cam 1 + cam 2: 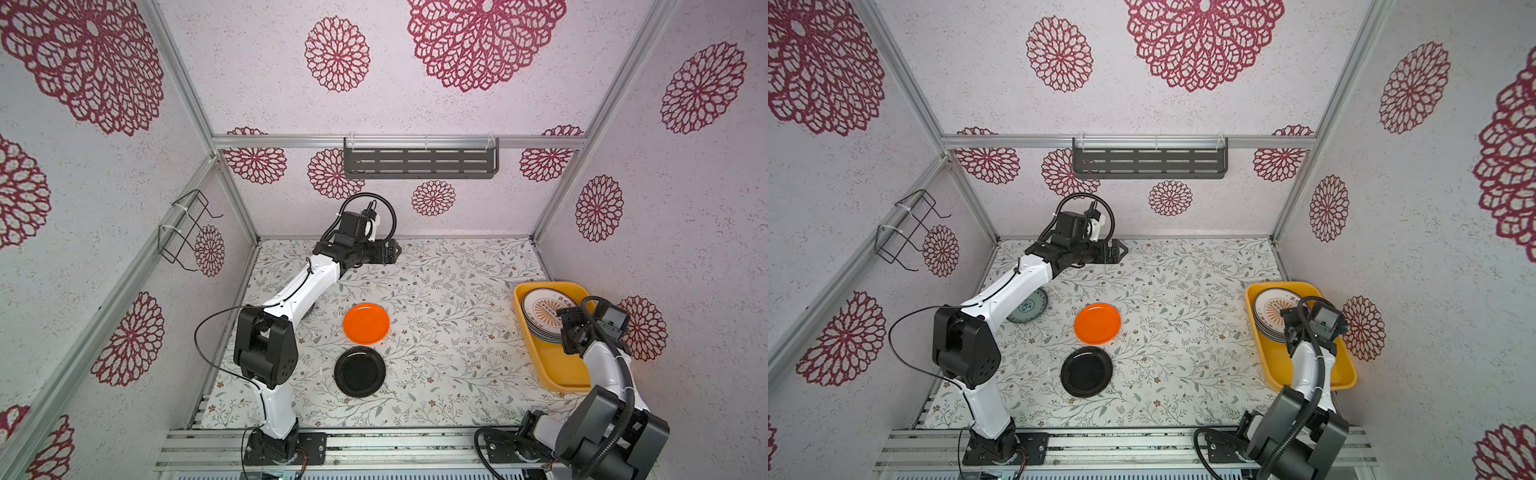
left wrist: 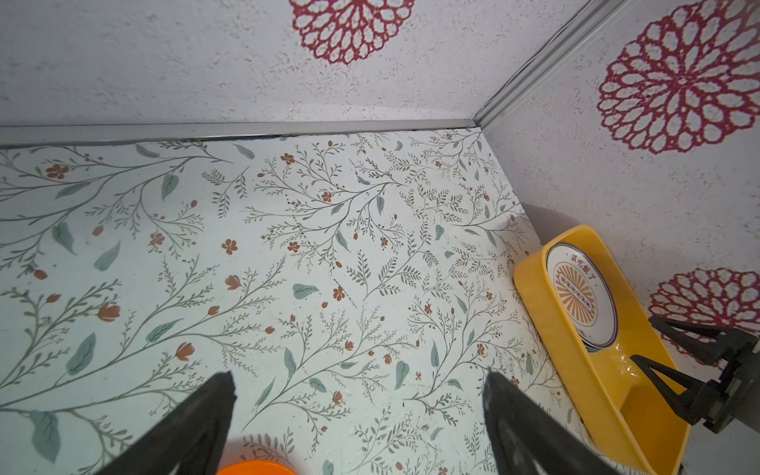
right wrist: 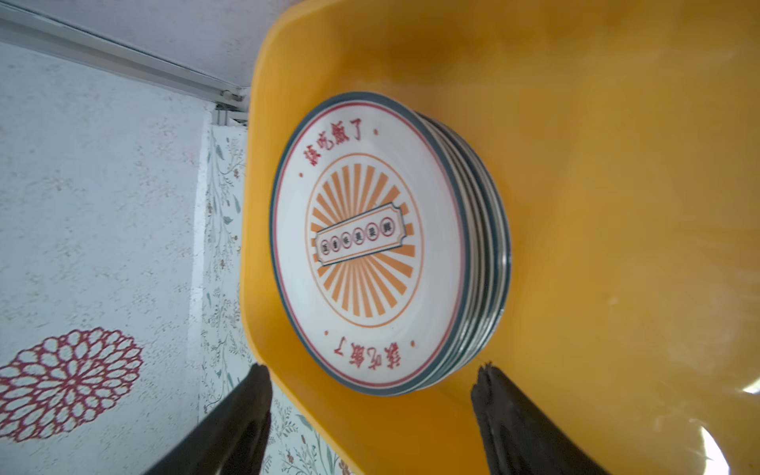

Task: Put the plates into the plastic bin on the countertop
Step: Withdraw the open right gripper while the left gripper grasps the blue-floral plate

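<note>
In the plastic bin (image 3: pixel 617 205), at the end farthest from my bases, sits a stack of plates (image 3: pixel 485 255), rims nested. The top plate (image 3: pixel 362 242) is face up and I can read it. Red characters, 该吃饭了, run along the rim and repeat on the opposite side. In the middle is an orange sunburst crossed by a ticket-shaped banner with six small circled characters, too small for me to make out. A teal edge and a thin red line ring it. The rest of the bin's yellow-orange floor is bare.

My right gripper (image 3: pixel 373 368) hangs just over the near edge of that stack, jaws spread wide, with nothing between them.

The bin rests on the countertop (image 1: pixel 449 332), hard against the right wall. Three plates lie loose out on the vine print. An orange plate (image 1: pixel 366 323) sits near the middle and a black plate (image 1: pixel 360 371) just beside it, nearer my bases. A blue-floral plate (image 1: pixel 1030 309) is half hidden under my left arm.

My left gripper (image 2: pixel 358 376) is up near the back wall, jaws fully apart and empty, well away from all the plates. The dark slotted wall shelf (image 1: pixel 419 162) behind has nothing on it that I can see.
</note>
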